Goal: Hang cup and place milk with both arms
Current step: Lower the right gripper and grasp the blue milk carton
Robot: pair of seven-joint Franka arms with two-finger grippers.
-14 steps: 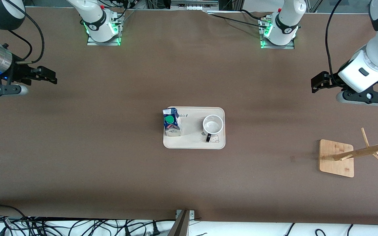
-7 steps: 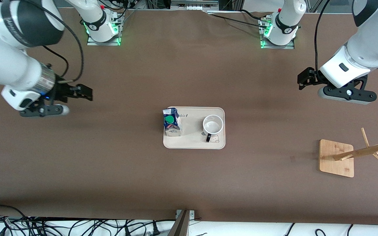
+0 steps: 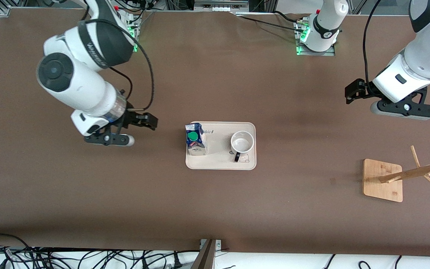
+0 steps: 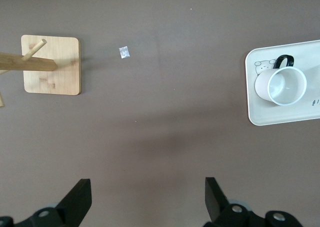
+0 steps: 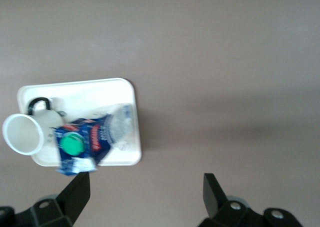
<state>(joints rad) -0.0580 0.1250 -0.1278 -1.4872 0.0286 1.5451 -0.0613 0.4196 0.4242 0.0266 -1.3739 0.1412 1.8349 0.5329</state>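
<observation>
Front view: a cream tray (image 3: 220, 164) lies at the middle of the brown worktop (image 3: 215, 209). On it the milk (image 3: 195, 140) stands upright at the end toward the right arm, green cap up. The cup (image 3: 242, 142) stands upright at the end toward the left arm, mouth up, its black handle at 6 o'clock toward the camera. The 2 are apart, with bare tray between them. The right gripper (image 3: 148, 121) hangs over bare worktop at about 9 o'clock from the tray, pointing toward the milk; its jaws are spread and hold nothing. The left gripper (image 3: 354, 92) hangs over bare worktop at about 2 o'clock from the tray, jaws spread, empty. A wooden rack (image 3: 383, 180) with slanted pegs stands at about 4 o'clock from the tray, well apart, near the left arm's end.

Left wrist view: the left gripper's 2 black fingers (image 4: 77, 203) stand wide apart over bare worktop. The cup (image 4: 280, 85) sits on a corner of the tray (image 4: 251, 94); the rack's base (image 4: 51, 65) shows with a peg over it, and a small pale scrap (image 4: 124, 52), perhaps tape, lies near it.

Right wrist view: the right gripper's fingers (image 5: 75, 193) are spread wide. The tray (image 5: 122, 94) carries the milk (image 5: 85, 142) and the cup (image 5: 25, 132), somewhat blurred.
</observation>
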